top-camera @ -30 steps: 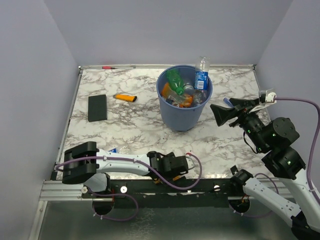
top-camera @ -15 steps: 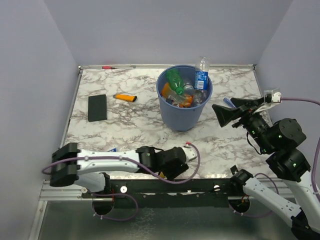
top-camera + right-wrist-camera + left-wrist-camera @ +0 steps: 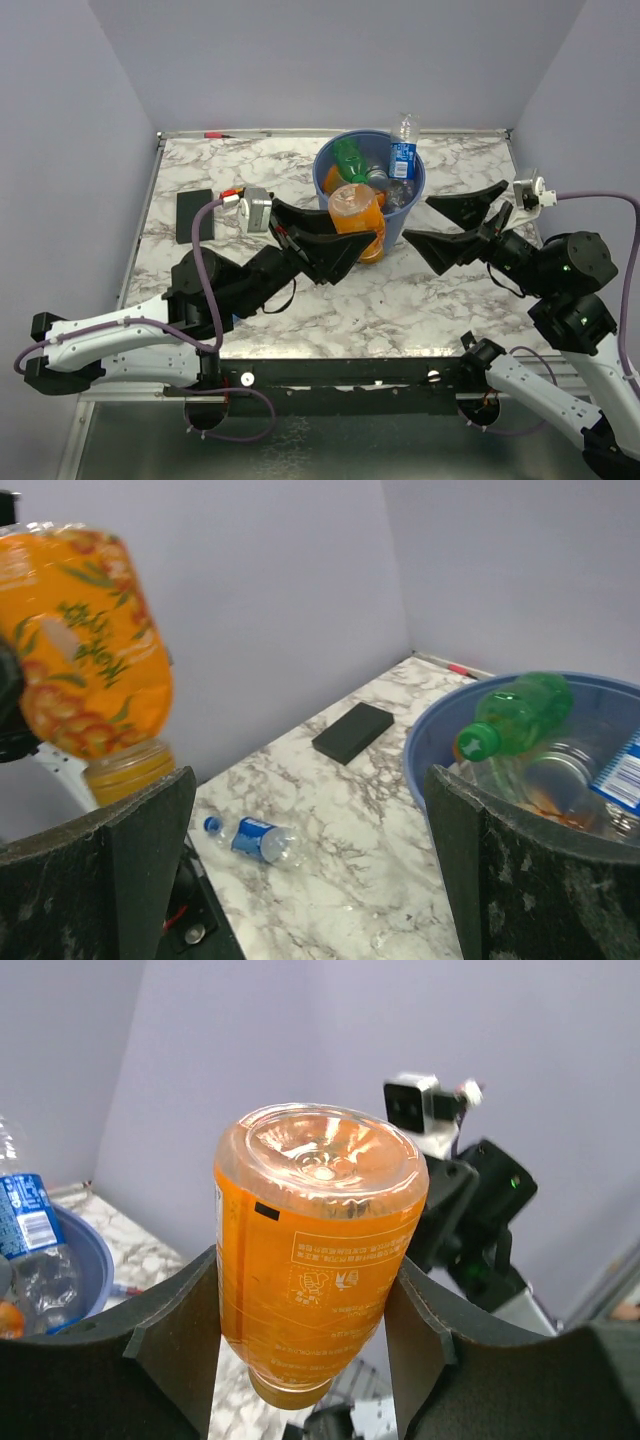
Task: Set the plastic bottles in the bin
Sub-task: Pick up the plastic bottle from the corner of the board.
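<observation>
Left gripper [image 3: 302, 1272]: fingers half closed on one orange bottle [image 3: 355, 214], held cap end down above the table [image 3: 250, 285], by the near rim of the bin [image 3: 322, 186]. Its label print is too small to read.

Right gripper [image 3: 418, 220]: fingers spread wide, holding nothing, just right of the bin.

Bin contents: one green bottle [image 3: 349, 160], one upright clear bottle with blue label [image 3: 403, 150], further crushed clear ones; total cannot be told.

On the table: one small blue-labelled bottle [image 3: 255, 839], lying down; one flat black rectangle [image 3: 352, 732].
</observation>
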